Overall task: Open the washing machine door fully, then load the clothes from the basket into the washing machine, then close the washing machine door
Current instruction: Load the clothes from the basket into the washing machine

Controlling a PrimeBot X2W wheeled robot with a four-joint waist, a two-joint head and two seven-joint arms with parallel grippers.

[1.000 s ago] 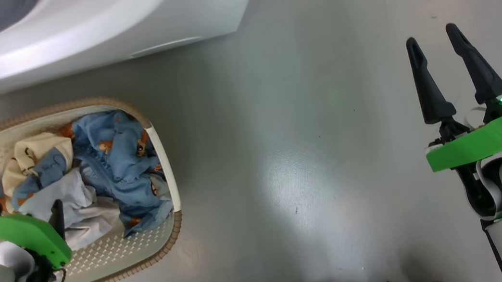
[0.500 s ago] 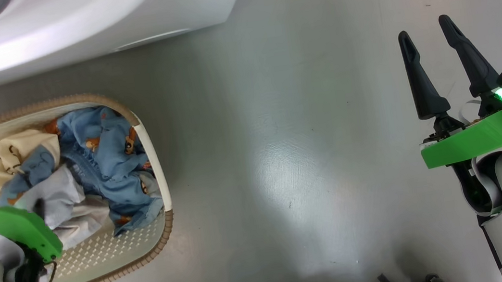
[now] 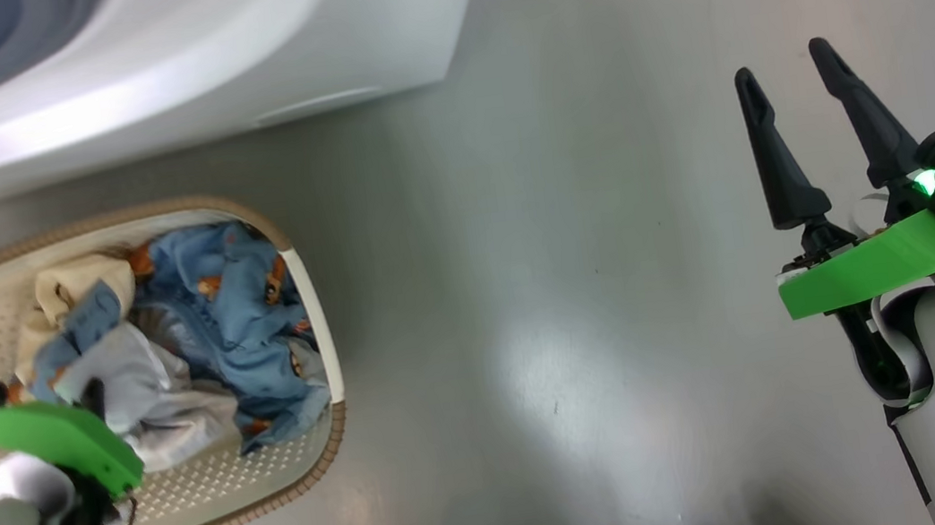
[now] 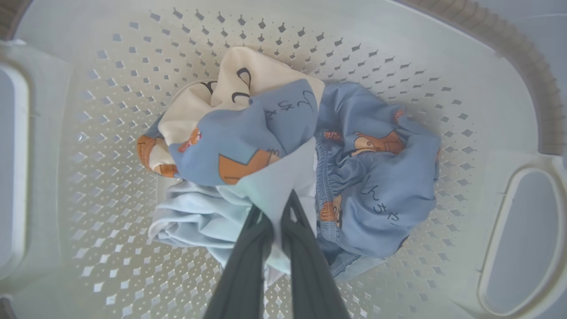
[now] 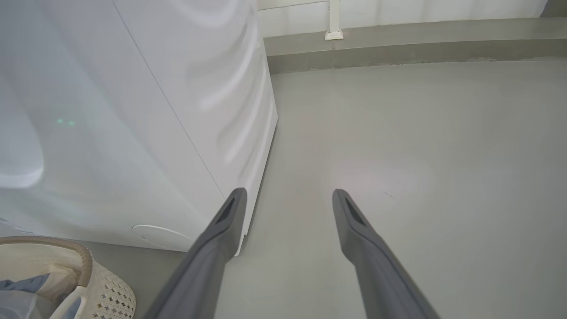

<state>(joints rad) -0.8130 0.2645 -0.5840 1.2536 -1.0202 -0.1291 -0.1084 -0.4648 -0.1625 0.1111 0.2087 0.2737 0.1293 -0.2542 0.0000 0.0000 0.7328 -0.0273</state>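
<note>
In the small cream plastic basket with a brown rim (image 3: 180, 204), lower left below the big white washing machine (image 3: 241, 48), the left gripper (image 4: 273, 206) has its jaws tight on the soft blue and pale clothes (image 4: 266, 141). At the right, the right gripper (image 3: 781, 63) has its jaws apart over wide bare grey floor (image 3: 570, 285).

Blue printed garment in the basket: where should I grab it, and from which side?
Pinch the blue garment at its gathered elastic ridge, a raised fold beside the pale piece that the left gripper is shut on. Come straight down from above: the basket walls likely block a sideways approach.
</note>
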